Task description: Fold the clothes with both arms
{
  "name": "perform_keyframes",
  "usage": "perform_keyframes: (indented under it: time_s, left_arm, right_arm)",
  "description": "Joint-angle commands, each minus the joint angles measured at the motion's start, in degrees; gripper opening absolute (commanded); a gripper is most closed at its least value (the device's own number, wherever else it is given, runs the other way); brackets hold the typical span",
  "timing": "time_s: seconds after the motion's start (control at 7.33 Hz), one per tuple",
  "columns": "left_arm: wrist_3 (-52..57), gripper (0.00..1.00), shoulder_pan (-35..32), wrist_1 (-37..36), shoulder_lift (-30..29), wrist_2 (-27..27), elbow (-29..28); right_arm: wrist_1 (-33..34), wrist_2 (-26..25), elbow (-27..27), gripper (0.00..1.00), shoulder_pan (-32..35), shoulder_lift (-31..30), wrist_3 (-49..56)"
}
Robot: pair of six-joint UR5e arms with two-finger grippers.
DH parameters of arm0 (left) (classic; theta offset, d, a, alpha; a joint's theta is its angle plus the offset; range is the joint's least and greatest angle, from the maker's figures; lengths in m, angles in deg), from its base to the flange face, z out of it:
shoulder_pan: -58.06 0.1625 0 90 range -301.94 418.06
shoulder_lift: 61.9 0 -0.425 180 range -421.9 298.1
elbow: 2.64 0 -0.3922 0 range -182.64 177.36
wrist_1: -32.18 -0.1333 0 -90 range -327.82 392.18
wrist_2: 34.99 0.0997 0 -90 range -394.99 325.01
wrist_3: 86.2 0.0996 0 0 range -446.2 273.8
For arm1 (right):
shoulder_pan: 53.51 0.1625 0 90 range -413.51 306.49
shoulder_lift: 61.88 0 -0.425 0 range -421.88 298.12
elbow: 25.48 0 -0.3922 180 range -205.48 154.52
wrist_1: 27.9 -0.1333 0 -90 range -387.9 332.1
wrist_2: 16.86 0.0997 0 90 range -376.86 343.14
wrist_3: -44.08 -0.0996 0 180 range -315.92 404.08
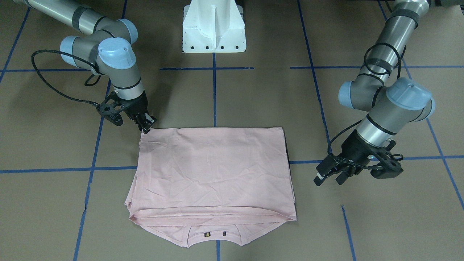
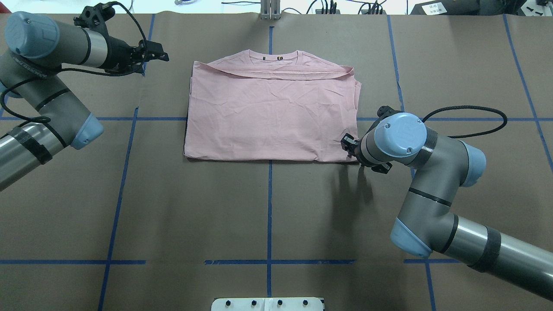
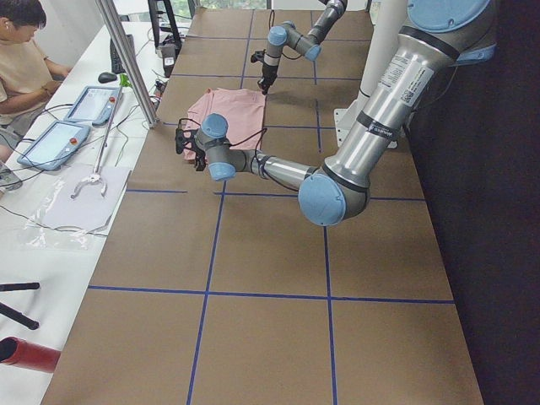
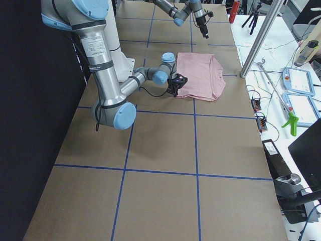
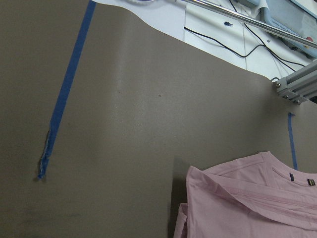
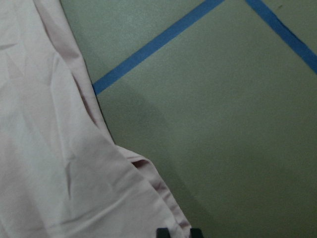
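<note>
The right hand [image 1: 148, 127] is touching the upper-left corner of the shirt [image 1: 214, 170] in the front view; I cannot tell whether its fingers are pinching the cloth or parted. The left hand [image 1: 329, 178] is hanging with fingers spread, holding nothing, well clear of the shirt's right edge at centre right. The shirt is lying folded into a rectangle at mid-frame, its collar [image 1: 214, 237] peeking out along the bottom edge. Bare brown desk [image 1: 253, 101] crossed by blue tape [image 1: 214, 94] is lying open on all sides of it.
</note>
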Motion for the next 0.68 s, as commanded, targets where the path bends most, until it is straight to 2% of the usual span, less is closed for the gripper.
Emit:
perform_keyframes:
  time_s: [0.0, 0.14, 0.41, 0.55]
  left_arm:
    - [0.0, 1.00, 0.0, 0.0, 0.0, -0.1, 0.0]
    - [0.0, 1.00, -0.1, 0.1, -0.1, -0.1, 0.1]
    - [-0.3, 1.00, 0.0, 0.4, -0.2, -0.4, 0.7]
    - [-0.3, 1.00, 0.0, 0.3, -0.2, -0.7, 2.2]
  right_arm:
    - [0.0, 0.2, 0.7, 0.00, 0.1, 0.0, 0.0]
    - [0.1, 0.4, 3.9, 0.00, 0.2, -1.7, 0.0]
    - [0.1, 1.8, 21.3, 0.00, -5.8, -16.3, -0.1]
    - [0.0, 3.1, 27.7, 0.00, -10.2, -21.4, -4.9]
